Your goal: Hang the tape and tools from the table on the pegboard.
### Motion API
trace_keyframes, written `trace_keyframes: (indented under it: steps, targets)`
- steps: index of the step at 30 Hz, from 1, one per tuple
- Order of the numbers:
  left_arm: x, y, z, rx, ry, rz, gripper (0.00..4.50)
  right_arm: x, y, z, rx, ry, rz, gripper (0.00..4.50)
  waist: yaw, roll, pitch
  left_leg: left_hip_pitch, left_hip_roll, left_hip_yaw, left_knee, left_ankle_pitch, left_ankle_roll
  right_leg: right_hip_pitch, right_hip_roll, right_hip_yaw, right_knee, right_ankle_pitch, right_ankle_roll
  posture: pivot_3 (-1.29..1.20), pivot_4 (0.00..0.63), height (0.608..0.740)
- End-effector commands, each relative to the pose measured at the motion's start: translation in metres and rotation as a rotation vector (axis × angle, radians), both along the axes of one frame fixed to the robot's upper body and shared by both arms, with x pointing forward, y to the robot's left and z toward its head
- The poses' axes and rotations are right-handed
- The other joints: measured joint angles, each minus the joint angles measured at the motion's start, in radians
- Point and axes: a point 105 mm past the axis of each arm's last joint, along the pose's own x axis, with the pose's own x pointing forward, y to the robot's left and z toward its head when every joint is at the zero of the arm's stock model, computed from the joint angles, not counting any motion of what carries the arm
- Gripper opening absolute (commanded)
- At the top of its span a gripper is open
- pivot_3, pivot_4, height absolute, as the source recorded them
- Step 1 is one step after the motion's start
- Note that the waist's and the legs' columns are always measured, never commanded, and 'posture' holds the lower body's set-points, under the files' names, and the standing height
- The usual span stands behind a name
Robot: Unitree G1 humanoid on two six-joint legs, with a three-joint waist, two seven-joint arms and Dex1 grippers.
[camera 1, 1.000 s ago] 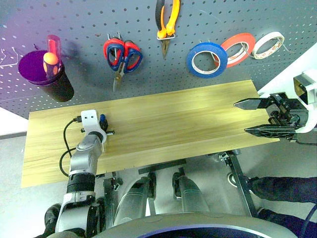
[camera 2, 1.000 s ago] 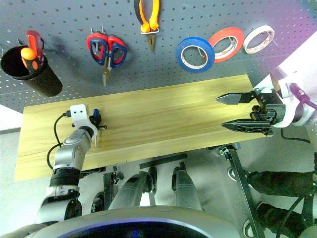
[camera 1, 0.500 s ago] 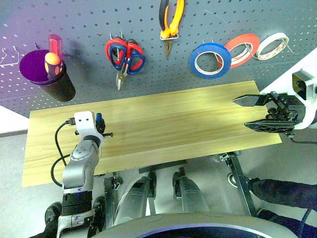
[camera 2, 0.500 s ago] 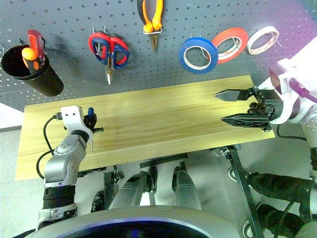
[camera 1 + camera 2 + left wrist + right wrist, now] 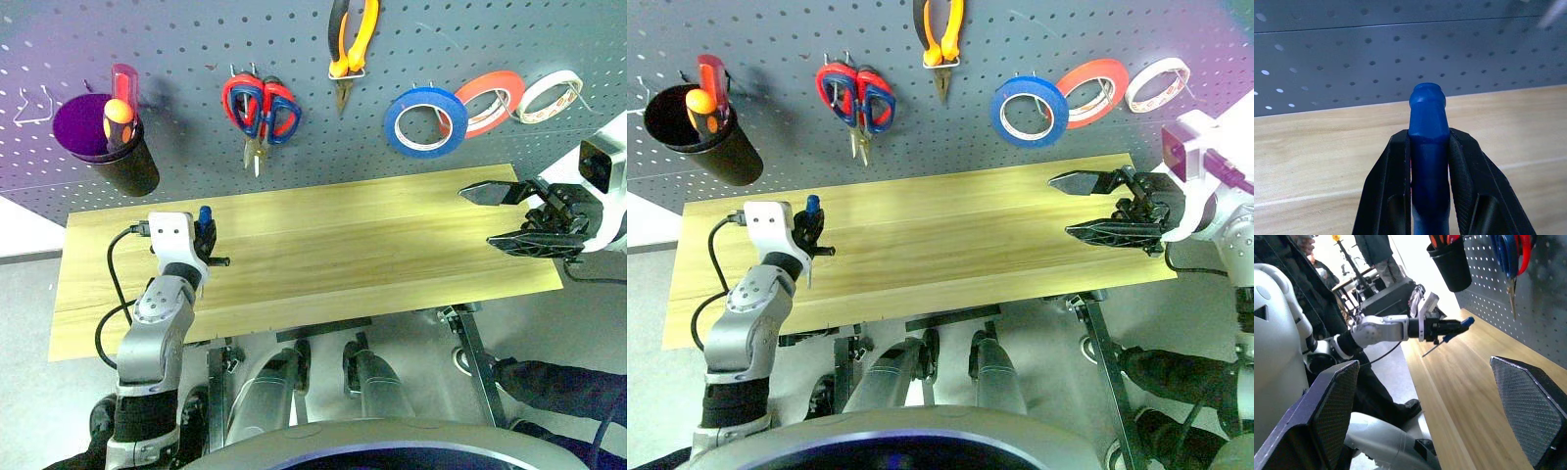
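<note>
The pegboard already carries the blue tape at one o'clock and the orange-handled pliers at twelve. The worktop lies bare. At nine o'clock, the left gripper, fingers clamped on a blue-handled tool, has lifted it off the wood, likely the last item to hang. At three, the right gripper waits, fingers spread and empty.

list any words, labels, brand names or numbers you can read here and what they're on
None can be read.
The tape, the pliers, the black cup and the pegboard bear no legible text.
The blue-handled item held in the left tool carries no marking.
</note>
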Motion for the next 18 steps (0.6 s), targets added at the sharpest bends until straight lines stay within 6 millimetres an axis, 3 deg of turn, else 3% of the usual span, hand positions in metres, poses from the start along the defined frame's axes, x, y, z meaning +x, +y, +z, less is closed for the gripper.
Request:
trace_keyframes:
  steps: [1,6,14,18]
  targets:
    - [-0.008,-0.007,0.020,0.050,-0.094,-0.038,0.70,-0.001,-0.003,0.012,0.006,-0.055,0.002,4.50,0.000,0.001,-0.001,0.000,0.000,0.000,0.000,0.000,0.000,0.000,0.000,0.000,0.000,0.000,0.000,-0.12,0.271,0.726]
    - [-0.011,-0.011,0.041,0.110,-0.191,-0.072,0.70,0.004,-0.004,0.012,0.005,-0.070,-0.011,4.50,0.000,0.001,-0.004,0.000,0.000,0.000,0.001,0.001,-0.002,0.000,0.000,0.000,0.000,0.002,0.000,-0.11,0.264,0.726]
    - [-0.022,-0.039,0.070,0.242,-0.355,-0.200,0.70,0.010,-0.004,0.011,-0.002,-0.082,-0.024,4.50,0.002,0.002,-0.011,0.000,0.000,0.000,0.006,0.001,-0.003,0.000,0.000,-0.001,0.001,0.004,0.002,-0.09,0.250,0.726]
    - [-0.021,-0.044,0.083,0.280,-0.413,-0.223,0.70,0.013,-0.004,0.009,-0.007,-0.086,-0.031,4.50,0.002,0.003,-0.022,0.000,0.000,0.000,0.008,0.001,-0.003,0.000,0.000,-0.001,0.002,0.006,0.002,-0.08,0.234,0.726]
